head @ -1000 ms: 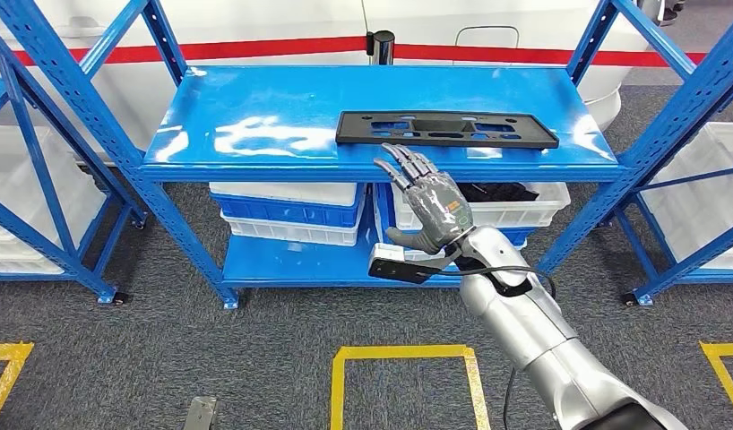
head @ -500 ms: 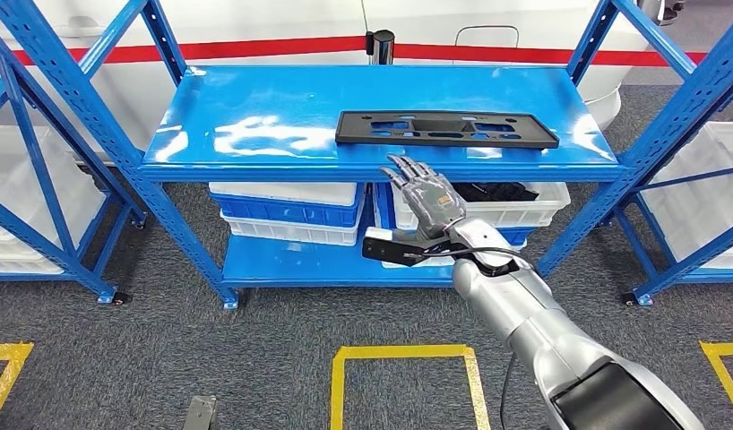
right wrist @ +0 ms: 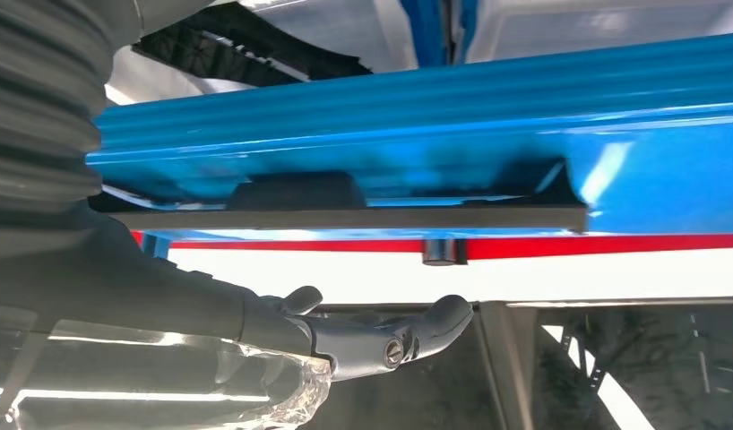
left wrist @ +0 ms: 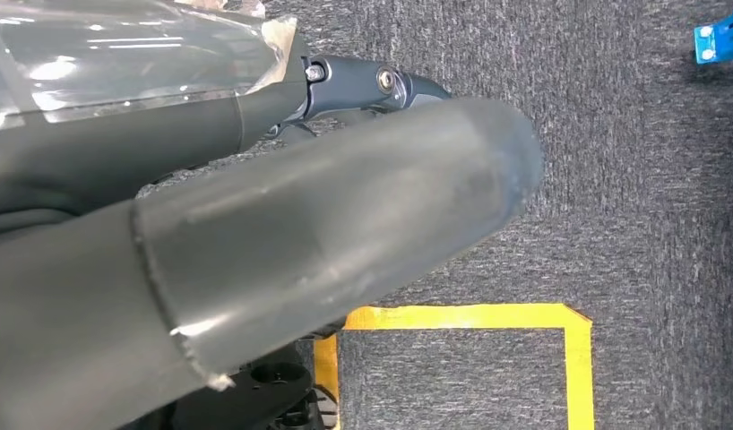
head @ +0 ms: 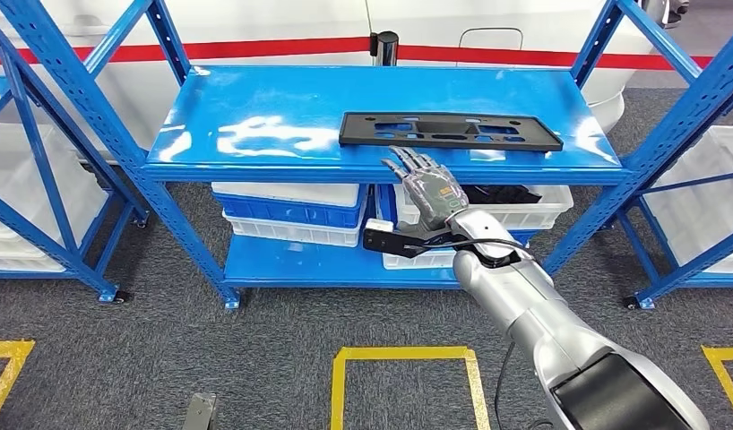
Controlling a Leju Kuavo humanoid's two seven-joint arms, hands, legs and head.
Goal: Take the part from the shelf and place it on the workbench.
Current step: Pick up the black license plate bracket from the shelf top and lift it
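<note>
Black part (head: pixel 449 130): lying flat on the blue shelf (head: pixel 255 134), near its front edge.
Right hand (head: pixel 430 190): hovering just before that edge, fingers spreading, gripping nothing.
Left hand (left wrist: pixel 255 242): grip unreadable.

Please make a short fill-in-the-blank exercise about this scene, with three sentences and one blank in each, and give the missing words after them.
1. The long black part lies flat on the ____ level of the blue shelf.
2. The right hand, fingers spread, is just in front of the shelf edge and holds ____.
3. On the grey carpet in front of the shelf, squares are marked with ____ tape.

Missing words: top; nothing; yellow
</note>
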